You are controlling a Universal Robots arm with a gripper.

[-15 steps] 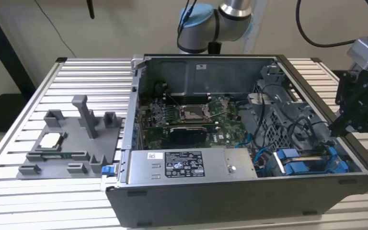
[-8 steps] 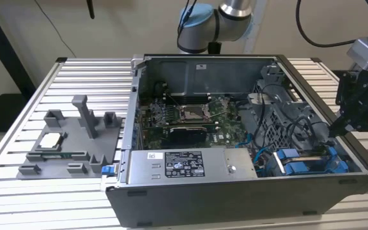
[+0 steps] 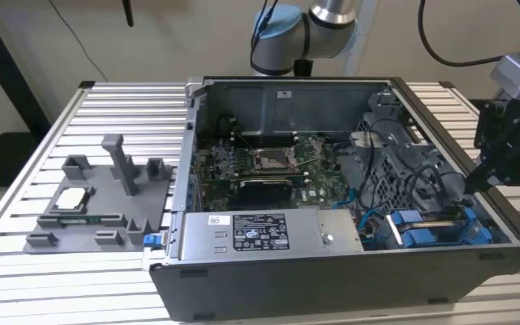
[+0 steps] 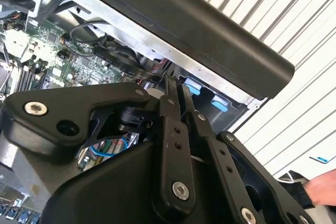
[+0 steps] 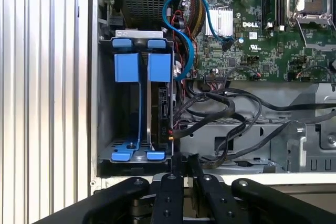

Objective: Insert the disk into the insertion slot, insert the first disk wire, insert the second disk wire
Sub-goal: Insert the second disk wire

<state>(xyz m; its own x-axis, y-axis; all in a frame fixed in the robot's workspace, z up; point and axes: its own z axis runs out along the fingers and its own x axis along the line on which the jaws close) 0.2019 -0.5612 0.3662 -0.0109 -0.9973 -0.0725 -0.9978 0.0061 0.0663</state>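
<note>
The disk (image 5: 159,106) stands on edge, clipped in its blue carrier (image 5: 160,67), down in the drive bay (image 5: 105,121). The bay sits at the corner of the computer case (image 3: 332,291) that is nearest the camera on the exterior view's right, and the case rests on the slatted worktop (image 3: 25,284). My tool (image 5: 184,157) hangs just above the case rim beside that bay, apart from the disk. Its fingers are drawn narrow, with nothing between them. Black cables (image 5: 226,111) lie just beside the disk, and a blue cable (image 5: 181,3) loops toward the motherboard (image 5: 262,40). I cannot tell whether any cable is plugged into the disk.
</note>
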